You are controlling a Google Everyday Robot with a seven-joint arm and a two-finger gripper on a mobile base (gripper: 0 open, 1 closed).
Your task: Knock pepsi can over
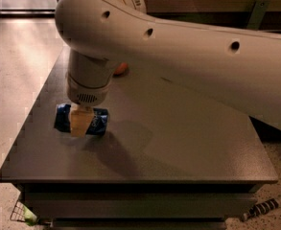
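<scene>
The pepsi can (98, 121) is dark blue and lies on its side on the grey table (188, 147), near the left edge. My gripper (79, 123) comes straight down from the big white arm (178, 47) and sits over the middle of the can. One tan finger (78, 122) crosses the can's front, and the can's two ends stick out left and right of it. The jaws look closed around the can. The can seems to rest on the tabletop.
An orange apple (121, 69) peeks out behind the arm at the table's back. The table's left edge runs close by the can, with bare floor (15, 66) beyond. A striped object (268, 207) lies on the floor at the lower right.
</scene>
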